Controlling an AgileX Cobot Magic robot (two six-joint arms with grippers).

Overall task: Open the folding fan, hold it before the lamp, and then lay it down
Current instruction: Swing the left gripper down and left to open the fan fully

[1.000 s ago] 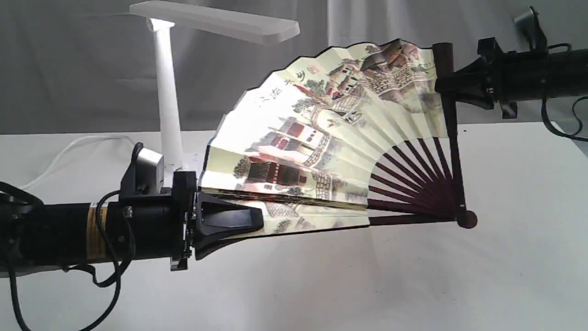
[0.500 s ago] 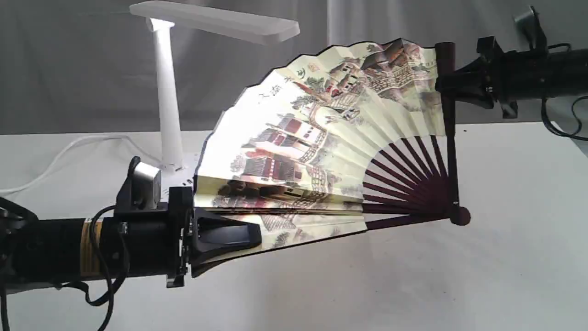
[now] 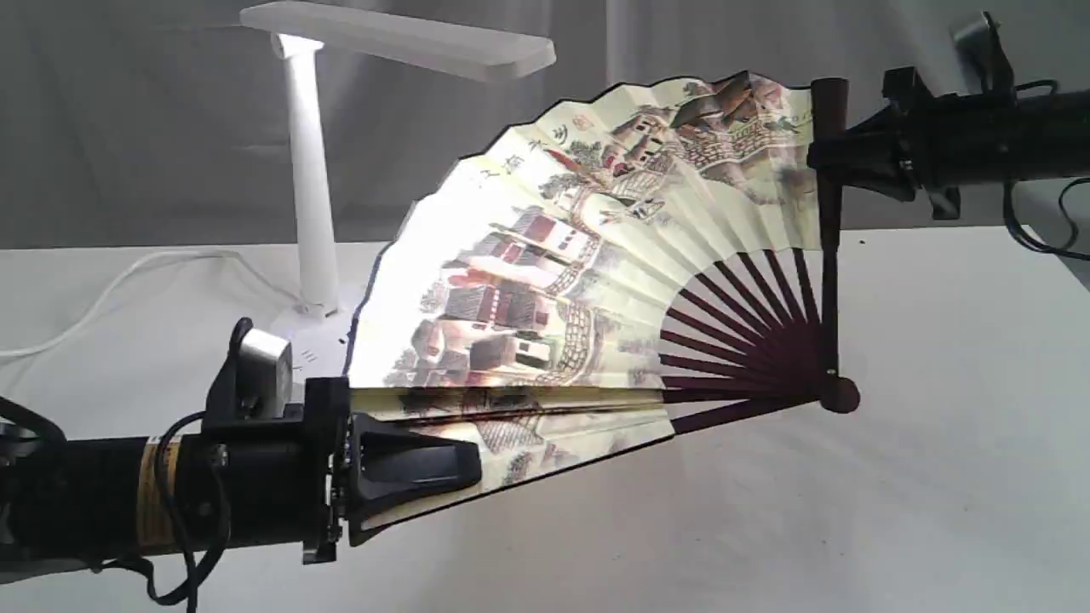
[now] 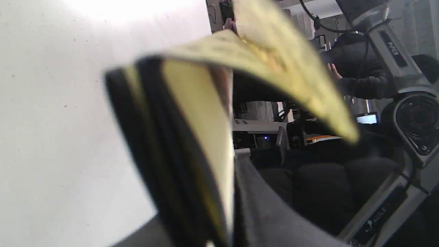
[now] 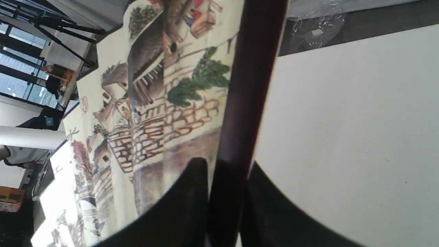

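The folding fan [image 3: 596, 255] hangs spread in the air above the table, painted houses facing the exterior camera, its pivot [image 3: 840, 397] low on the right. My right gripper [image 3: 824, 157] is shut on the upright maroon guard [image 5: 247, 85] near its top. My left gripper [image 3: 464, 464] is shut on the lower guard and the last pleats [image 4: 192, 137] at the fan's outer end. The white lamp [image 3: 311, 170] stands lit behind the fan's left part, its flat head [image 3: 400, 38] above and its round base [image 3: 311, 336] partly hidden by my left arm.
The lamp's white cord [image 3: 128, 272] runs left across the white table [image 3: 937, 468]. A grey curtain [image 3: 128, 128] closes the back. My left arm [image 3: 128, 502] lies low across the front left, my right arm [image 3: 996, 140] high at the right.
My left gripper has moved down and slightly left with the lower guard, spreading the fan wider. The pivot shifted a little left. The right gripper has stayed almost still.
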